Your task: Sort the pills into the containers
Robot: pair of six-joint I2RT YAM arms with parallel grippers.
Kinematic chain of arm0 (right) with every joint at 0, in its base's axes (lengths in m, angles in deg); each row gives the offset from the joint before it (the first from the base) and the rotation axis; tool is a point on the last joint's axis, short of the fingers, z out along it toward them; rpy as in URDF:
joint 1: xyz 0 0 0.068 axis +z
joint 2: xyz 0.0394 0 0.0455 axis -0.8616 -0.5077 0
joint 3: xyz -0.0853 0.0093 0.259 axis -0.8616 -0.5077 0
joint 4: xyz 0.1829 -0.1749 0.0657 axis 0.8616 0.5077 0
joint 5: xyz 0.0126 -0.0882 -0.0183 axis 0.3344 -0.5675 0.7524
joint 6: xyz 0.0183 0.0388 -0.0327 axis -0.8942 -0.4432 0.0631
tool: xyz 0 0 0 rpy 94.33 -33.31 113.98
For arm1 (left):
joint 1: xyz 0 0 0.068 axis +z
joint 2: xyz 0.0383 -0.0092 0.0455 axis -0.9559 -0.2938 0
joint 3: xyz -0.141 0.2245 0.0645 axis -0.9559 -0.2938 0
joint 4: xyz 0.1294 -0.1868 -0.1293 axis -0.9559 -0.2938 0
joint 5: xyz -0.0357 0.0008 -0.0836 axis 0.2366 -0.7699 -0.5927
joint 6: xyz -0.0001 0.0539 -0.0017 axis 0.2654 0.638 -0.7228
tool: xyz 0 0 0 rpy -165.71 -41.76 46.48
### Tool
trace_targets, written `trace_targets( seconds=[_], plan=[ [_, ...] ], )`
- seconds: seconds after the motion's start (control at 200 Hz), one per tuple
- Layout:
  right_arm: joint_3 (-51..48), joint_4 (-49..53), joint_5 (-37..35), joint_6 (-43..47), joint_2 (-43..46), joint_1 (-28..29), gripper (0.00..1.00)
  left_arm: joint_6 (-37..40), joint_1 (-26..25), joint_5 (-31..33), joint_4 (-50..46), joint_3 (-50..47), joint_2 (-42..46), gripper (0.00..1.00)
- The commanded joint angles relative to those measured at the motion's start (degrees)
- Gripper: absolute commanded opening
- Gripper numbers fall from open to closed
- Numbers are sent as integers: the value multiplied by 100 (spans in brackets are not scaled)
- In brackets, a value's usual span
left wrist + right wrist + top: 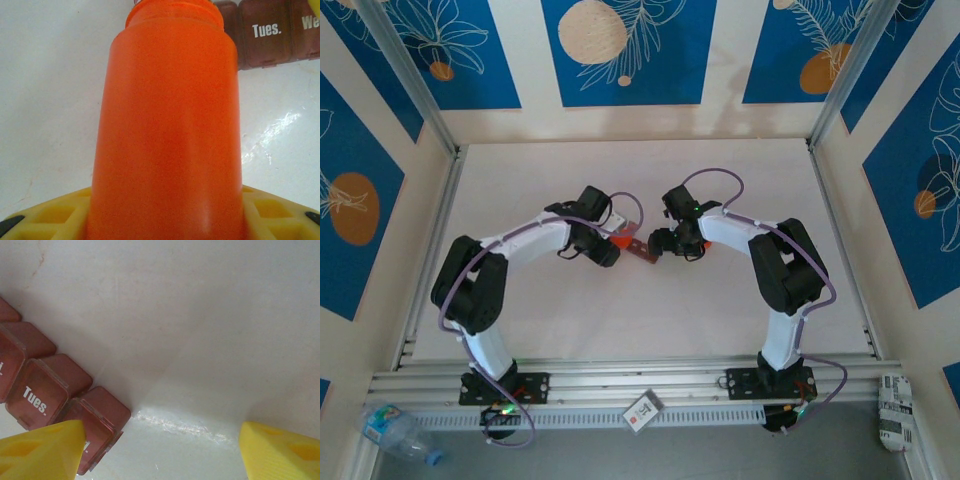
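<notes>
Item 1: containers (265, 35), left wrist view. You can read "Tues." in white on one compartment lid. The lid to its right shows "We", cut off by the frame edge.

Item 2: the same containers (45, 390), right wrist view. You can read "Tues." in white on one lid, set at a slant. The neighbouring lids show only stubs of white print, not legible.

Item 3: white tag (642, 410) on the front rail (580, 385), top external view. It has dark marks, too small for you to read.

Item 4: white packet (895, 405), same view. Its print is too small to read.
</notes>
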Motion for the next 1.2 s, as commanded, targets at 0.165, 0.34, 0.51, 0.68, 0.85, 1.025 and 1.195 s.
trace_targets(
  seconds=[0.165, 0.34, 0.51, 0.68, 0.85, 1.025, 1.195],
  plan=[
    [-123, -16, 71, -78, -117, 15, 81, 171, -63, 159, -407, 395, -162, 0],
    [-136, -15, 65, -86, -120, 15, 81, 267, -73, 228, -640, 576, -237, 0],
    [-136, -23, 74, -92, -130, 8, 81, 371, -100, 255, -842, 747, -351, 0],
    [-144, -24, 83, -101, -130, 9, 81, 426, -130, 319, -988, 897, -459, 0],
    [-153, -31, 92, -120, -130, 13, 81, 466, -151, 414, -1161, 1045, -542, 0],
    [-153, -26, 92, -123, -128, 11, 81, 513, -169, 524, -1332, 1191, -636, 0],
    [-162, -25, 85, -128, -126, 6, 81, 558, -205, 615, -1456, 1288, -694, 0]
  ],
)
